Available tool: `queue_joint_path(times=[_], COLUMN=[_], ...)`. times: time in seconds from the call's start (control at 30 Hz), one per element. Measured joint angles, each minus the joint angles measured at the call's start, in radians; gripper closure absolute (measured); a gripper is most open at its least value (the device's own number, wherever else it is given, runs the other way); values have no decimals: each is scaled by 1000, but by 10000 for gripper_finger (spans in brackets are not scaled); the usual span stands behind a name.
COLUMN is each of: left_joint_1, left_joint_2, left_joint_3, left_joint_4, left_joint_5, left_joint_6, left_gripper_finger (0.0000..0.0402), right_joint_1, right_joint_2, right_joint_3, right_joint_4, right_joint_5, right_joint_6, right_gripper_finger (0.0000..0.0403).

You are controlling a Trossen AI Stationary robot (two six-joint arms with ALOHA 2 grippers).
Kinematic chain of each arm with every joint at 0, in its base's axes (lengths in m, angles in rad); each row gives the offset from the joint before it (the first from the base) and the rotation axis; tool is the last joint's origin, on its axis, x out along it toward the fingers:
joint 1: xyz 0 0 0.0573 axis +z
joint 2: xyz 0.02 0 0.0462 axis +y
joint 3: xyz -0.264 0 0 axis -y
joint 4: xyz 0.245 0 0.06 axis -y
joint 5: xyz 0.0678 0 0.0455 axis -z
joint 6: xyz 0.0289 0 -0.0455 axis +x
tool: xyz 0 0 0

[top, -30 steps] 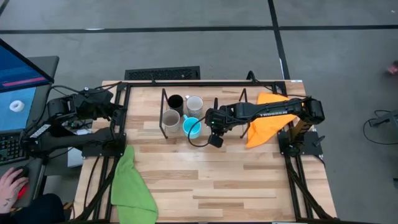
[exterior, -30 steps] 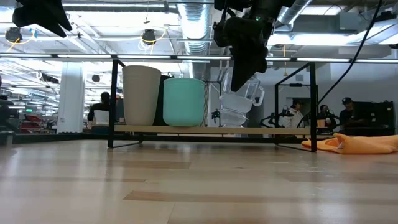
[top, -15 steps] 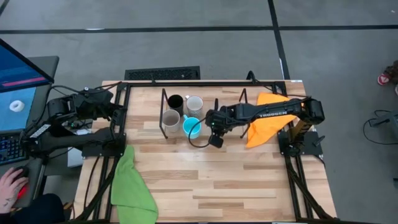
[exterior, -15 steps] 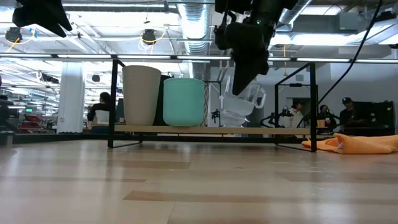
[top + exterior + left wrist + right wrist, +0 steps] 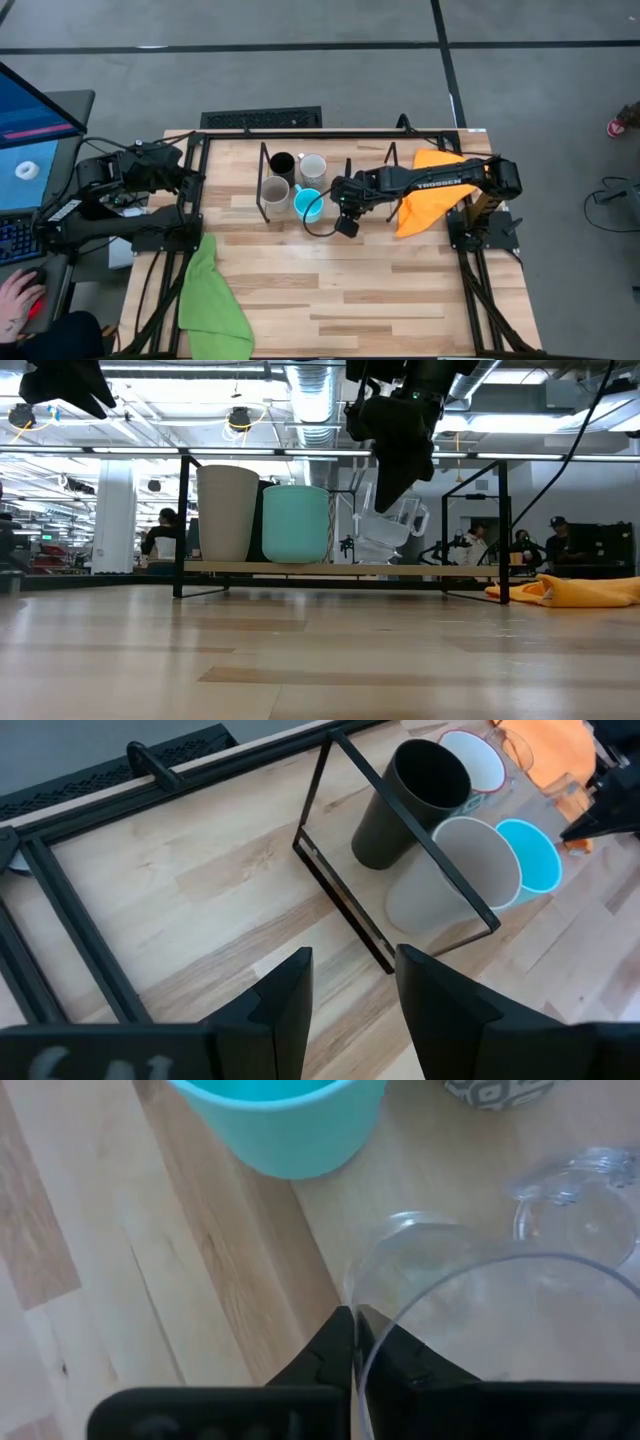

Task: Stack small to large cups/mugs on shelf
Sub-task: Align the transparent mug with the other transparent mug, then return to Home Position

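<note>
Glass cup (image 5: 480, 1320), clear, hangs tilted in my right gripper (image 5: 352, 1342), fingers pinched narrow on its rim; I see it just above the shelf (image 5: 340, 568) board, beside the light blue mug (image 5: 296, 523). A second clear cup (image 5: 585, 1205) sits close behind it. On the shelf the grey-beige mug (image 5: 275, 189), black mug (image 5: 283, 163) and white mug (image 5: 313, 167) cluster with the blue one. My left gripper (image 5: 352, 1005) waits partly open off the table's left edge. An orange cloth (image 5: 428, 190) lies right, a green cloth (image 5: 212, 300) front-left
</note>
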Motion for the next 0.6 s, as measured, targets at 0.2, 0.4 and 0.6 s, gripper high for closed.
queue_joint_path(times=[0.2, 0.4, 0.6], left_joint_1=[0, 0, 0], left_joint_2=[0, 0, 0], left_joint_3=[0, 0, 0], left_joint_4=[1, 1, 1], left_joint_5=[4, 4, 4], left_joint_6=[-6, -7, -1], left_gripper_finger=[266, 266, 266], right_joint_1=[-3, -8, -8], right_joint_2=[0, 0, 0], right_joint_3=[0, 0, 0], right_joint_4=[0, 1, 24], right_joint_5=[2, 3, 2], right_joint_6=[18, 18, 18], right_gripper_finger=[350, 326, 291])
